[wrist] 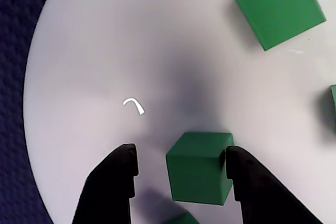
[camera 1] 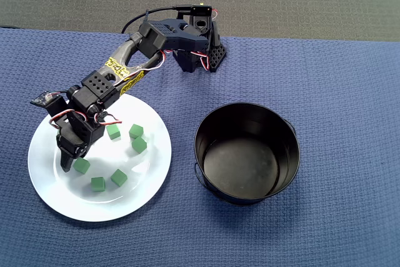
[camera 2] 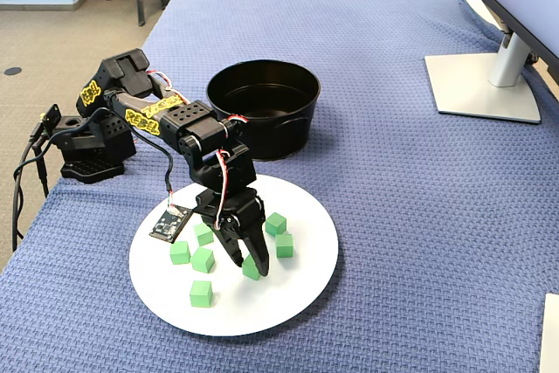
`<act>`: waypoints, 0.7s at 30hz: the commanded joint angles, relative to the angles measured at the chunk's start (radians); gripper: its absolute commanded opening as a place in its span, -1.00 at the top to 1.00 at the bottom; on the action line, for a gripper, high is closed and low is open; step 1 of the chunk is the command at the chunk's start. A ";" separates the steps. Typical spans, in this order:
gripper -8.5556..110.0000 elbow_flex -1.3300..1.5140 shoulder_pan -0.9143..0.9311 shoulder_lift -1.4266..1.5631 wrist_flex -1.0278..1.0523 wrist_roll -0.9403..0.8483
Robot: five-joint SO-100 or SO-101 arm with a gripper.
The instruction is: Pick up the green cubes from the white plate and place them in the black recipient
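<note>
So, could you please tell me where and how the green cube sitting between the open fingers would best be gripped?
Grip the cube on its two opposite upright side faces, coming straight down from above. It lies flat on the white plate with those faces roughly parallel to the fingers, and the tool already straddles it. One finger looks much closer than the other, so centring first should help avoid pushing it sideways.

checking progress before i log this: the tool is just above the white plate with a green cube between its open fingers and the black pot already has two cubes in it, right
Not quite. The black pot is empty: the overhead view shows only its bare shiny bottom. The rest holds: the tool is just above the white plate, open, with a green cube between its fingers.
</note>
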 commanded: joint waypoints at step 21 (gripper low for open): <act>0.75 -0.072 -0.020 -0.017 -0.009 -0.014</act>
